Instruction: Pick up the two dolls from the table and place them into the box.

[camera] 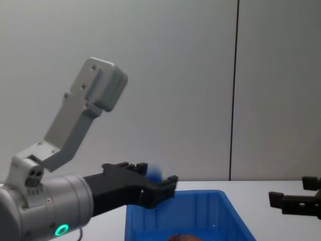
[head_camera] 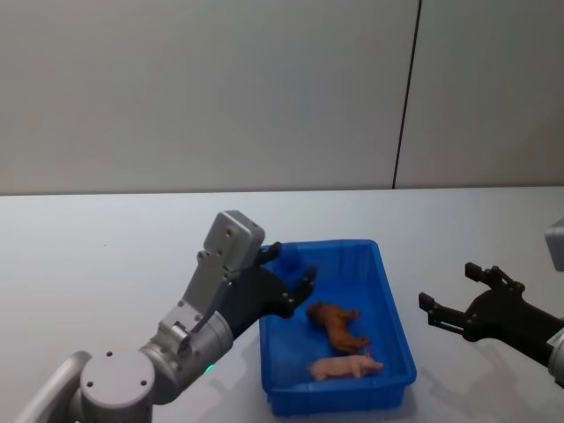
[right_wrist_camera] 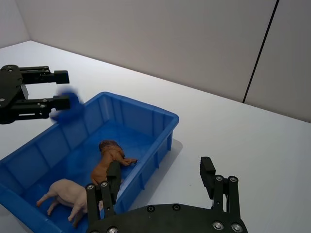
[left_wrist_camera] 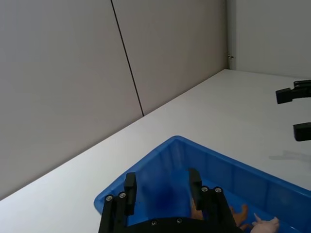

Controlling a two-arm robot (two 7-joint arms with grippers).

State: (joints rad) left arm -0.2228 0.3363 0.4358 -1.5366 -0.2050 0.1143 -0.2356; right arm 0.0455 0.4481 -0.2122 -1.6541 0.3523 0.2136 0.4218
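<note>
On the table, dolls in box, below jaws.

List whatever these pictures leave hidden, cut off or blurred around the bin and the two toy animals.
- Chest view: the blue bin front is cut off by the lower edge; so are the dolls, except the top of the brown one.
- Left wrist view: the left gripper covers most of the brown doll; the pink doll is cut by the edge.
- Right wrist view: the right gripper overlaps the pink doll's head.
- Head view: a blurred blue patch at the left jaws cannot be identified.
</note>
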